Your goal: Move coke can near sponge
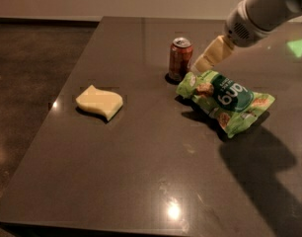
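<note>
The coke can (180, 58) stands upright at the back middle of the dark table (141, 181); it is reddish-brown with a silver top. The sponge (99, 101), a flat pale yellow block with wavy edges, lies to the left of it, well apart. My gripper (206, 59) comes in from the upper right on a white arm; its pale tan tip hovers just right of the can, above the near end of the green bag.
A crinkled green snack bag (226, 100) lies right of the can, its left end close to the can's base. The table's left edge (57, 98) drops to a dark floor. A green light patch (298, 46) shows at the far right.
</note>
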